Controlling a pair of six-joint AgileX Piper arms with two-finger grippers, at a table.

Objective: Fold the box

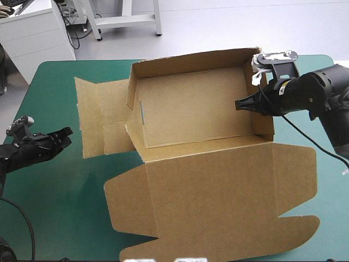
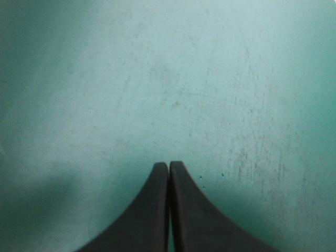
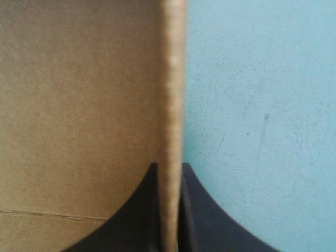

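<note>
The right gripper (image 3: 169, 167) pinches the upright side wall of the brown cardboard box (image 1: 207, 185), clamped all but closed on it. The left gripper (image 2: 168, 164), pressed together and empty, hovers over the teal-green cover (image 2: 210, 79).

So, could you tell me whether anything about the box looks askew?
Yes: the box's left wall leans loose, with a gap at its near corner, and its flaps lie flat, untucked. The right end effector grips the right wall.
</note>
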